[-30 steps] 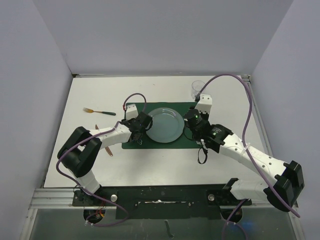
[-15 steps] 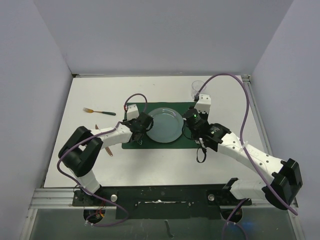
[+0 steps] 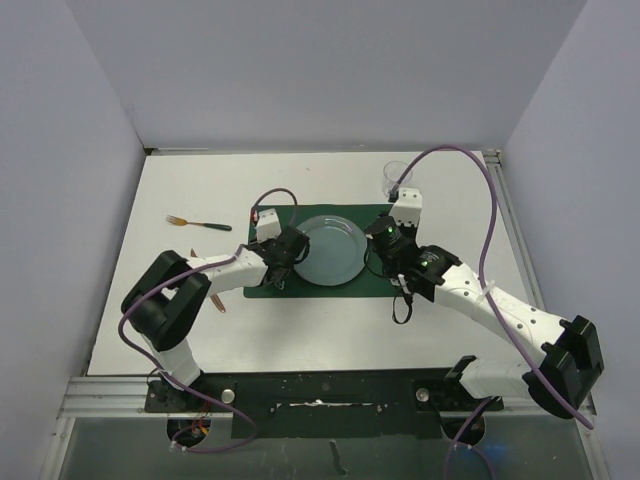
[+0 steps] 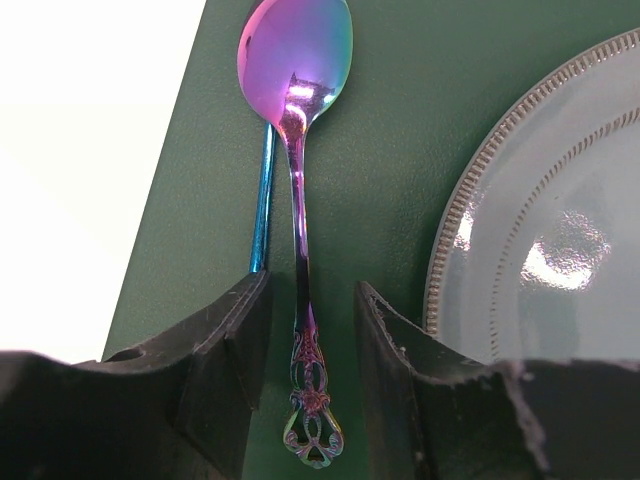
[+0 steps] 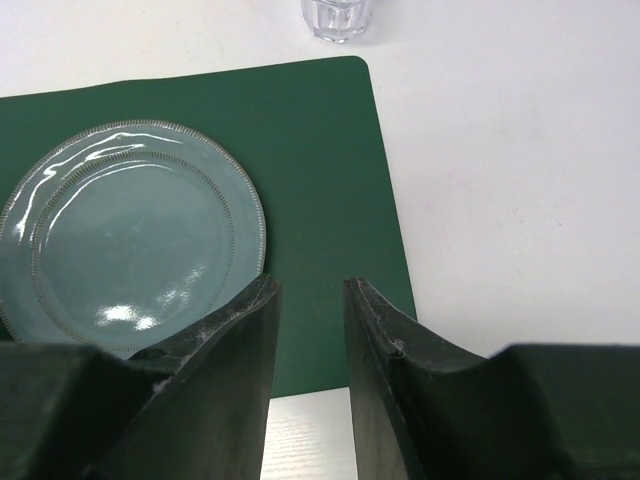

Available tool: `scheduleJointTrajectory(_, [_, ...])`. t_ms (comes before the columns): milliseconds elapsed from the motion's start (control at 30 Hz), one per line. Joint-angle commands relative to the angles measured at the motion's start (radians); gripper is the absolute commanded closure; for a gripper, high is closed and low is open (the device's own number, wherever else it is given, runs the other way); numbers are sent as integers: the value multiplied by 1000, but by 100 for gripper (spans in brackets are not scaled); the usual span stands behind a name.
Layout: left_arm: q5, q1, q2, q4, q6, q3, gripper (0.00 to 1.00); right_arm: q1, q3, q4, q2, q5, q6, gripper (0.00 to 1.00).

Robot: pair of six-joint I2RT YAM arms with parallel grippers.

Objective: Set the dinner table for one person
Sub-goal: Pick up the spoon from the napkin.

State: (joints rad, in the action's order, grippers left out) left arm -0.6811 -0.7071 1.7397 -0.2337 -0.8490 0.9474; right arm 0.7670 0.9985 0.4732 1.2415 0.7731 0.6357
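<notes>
The white dinner table (image 3: 300,340) bears a dark green placemat (image 3: 375,285) with a pale blue plate (image 3: 330,250) on it. My left gripper (image 3: 290,250) is low over the mat's left part. In the left wrist view it (image 4: 310,290) is open, and an iridescent spoon (image 4: 296,150) lies flat on the mat (image 4: 400,150) with its ornate handle between the jaws, touching neither. The plate (image 4: 560,250) is to the spoon's right. My right gripper (image 3: 380,245) is open and empty (image 5: 310,287) over the mat (image 5: 320,150), right of the plate (image 5: 130,230).
A fork (image 3: 198,223) lies on the table left of the mat. A clear glass (image 3: 394,176) stands behind the mat's right corner and also shows in the right wrist view (image 5: 337,18). A thin blue strip (image 4: 263,200) runs beside the spoon's handle. Grey walls enclose three sides.
My right gripper has barely moved. My left gripper has barely moved. The plate, fork and glass have stayed put.
</notes>
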Motion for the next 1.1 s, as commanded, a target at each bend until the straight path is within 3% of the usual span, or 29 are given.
scheduleJointTrajectory(0, [-41, -6, 9, 48, 16, 18, 66, -8, 51, -26, 11, 12, -9, 67])
scheduleJointTrajectory(133, [-43, -6, 20, 50, 19, 26, 71, -10, 52, -26, 13, 13, -11, 67])
scheduleJointTrajectory(267, [-43, -8, 26, 48, 21, 30, 92, -15, 51, -27, 16, 10, -11, 67])
scheduleJointTrajectory(367, [-48, -8, 26, 44, 21, 31, 100, -17, 49, -27, 20, 8, -11, 67])
scheduleJointTrajectory(1067, [-189, -36, -97, 9, -32, 5, 100, -26, 49, -26, 68, 5, -3, 67])
